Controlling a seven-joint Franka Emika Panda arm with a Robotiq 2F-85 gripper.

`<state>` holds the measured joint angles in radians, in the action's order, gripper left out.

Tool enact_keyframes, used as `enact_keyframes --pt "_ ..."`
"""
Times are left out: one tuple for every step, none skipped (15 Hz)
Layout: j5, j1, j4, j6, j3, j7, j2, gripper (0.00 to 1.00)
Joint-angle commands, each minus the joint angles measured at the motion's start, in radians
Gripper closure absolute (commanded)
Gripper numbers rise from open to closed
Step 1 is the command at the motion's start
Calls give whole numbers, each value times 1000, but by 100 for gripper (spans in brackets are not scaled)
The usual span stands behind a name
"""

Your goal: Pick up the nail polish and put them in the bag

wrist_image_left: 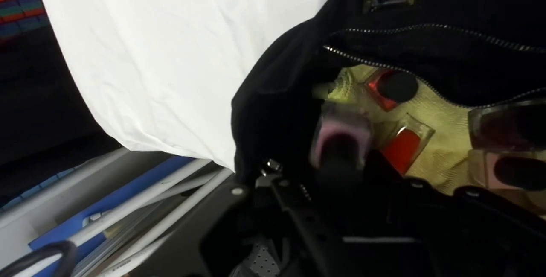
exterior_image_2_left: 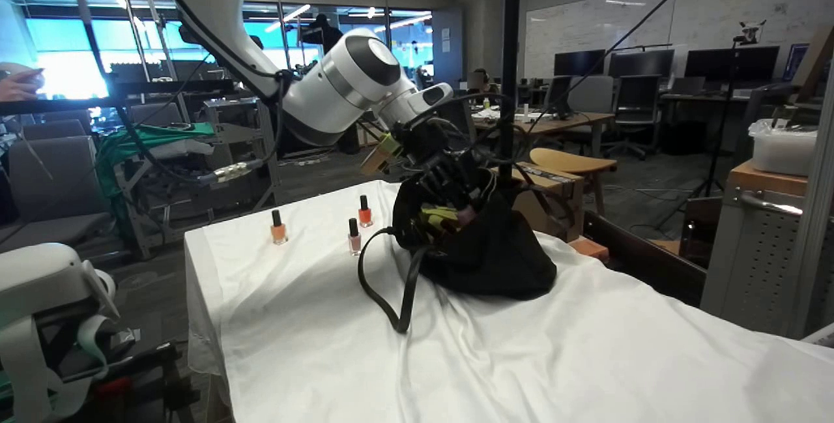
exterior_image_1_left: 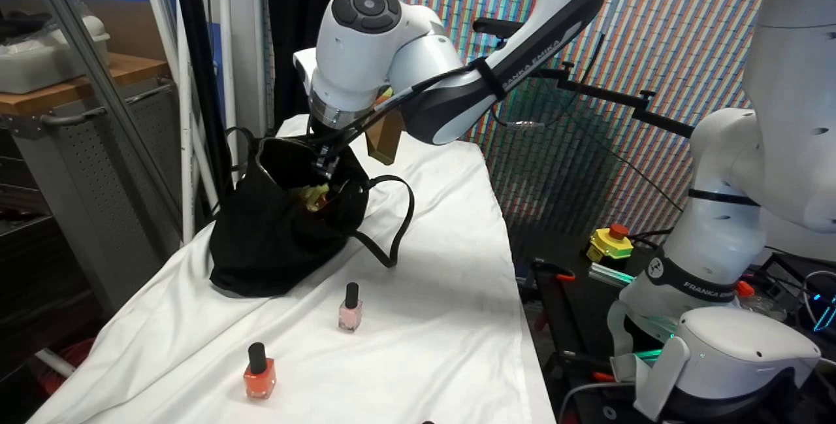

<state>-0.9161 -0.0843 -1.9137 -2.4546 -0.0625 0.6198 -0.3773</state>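
As the black two-fingered robotic hand hangs in the mouth of the slouchy black soft-fabric bag, all eyes go to the small mauve-pink glass nail polish bottle right at its fingertips! Look at the line of it: long axis running with the fingers, black cap back between them, glass base leading the way into the bag. Pinched or let go? No telling from these angles; dark fingers against a dark cap give nothing away. Nor is it clear whether the glass touches anything below. This looks like the drop itself, so a clean release is surely what's called for, though the bag's side wall seems near enough to tip the bottle.

Down inside, on yellow-green lining, lie a red bottle with a round black cap, an orange-red bottle, a very dark bottle and, just beside that, a pale pink bottle. Out on the white-cloth-covered table stand three more, all upright: a blush-pink bottle near the bag, a bright red bottle, and a peach-orange bottle farthest off.
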Motion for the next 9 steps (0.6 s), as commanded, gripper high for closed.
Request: enact_keyframes --pt "-6 4 95 -28 -26 4 -74 17" --pt "-2 3 96 -29 -28 -1 -74 9" --pt "15 5 90 -20 -23 -17 -67 3" --pt "16 6 73 -26 -20 -24 -54 1" --pt "29 5 56 -13 -16 -31 -38 0" --pt "37 3 28 -6 -12 -37 -12 0" --pt "54 6 -1 -6 -4 -54 11 0" --pt "87 8 -29 5 7 -76 36 0" --pt "114 6 -57 8 13 -94 60 0"
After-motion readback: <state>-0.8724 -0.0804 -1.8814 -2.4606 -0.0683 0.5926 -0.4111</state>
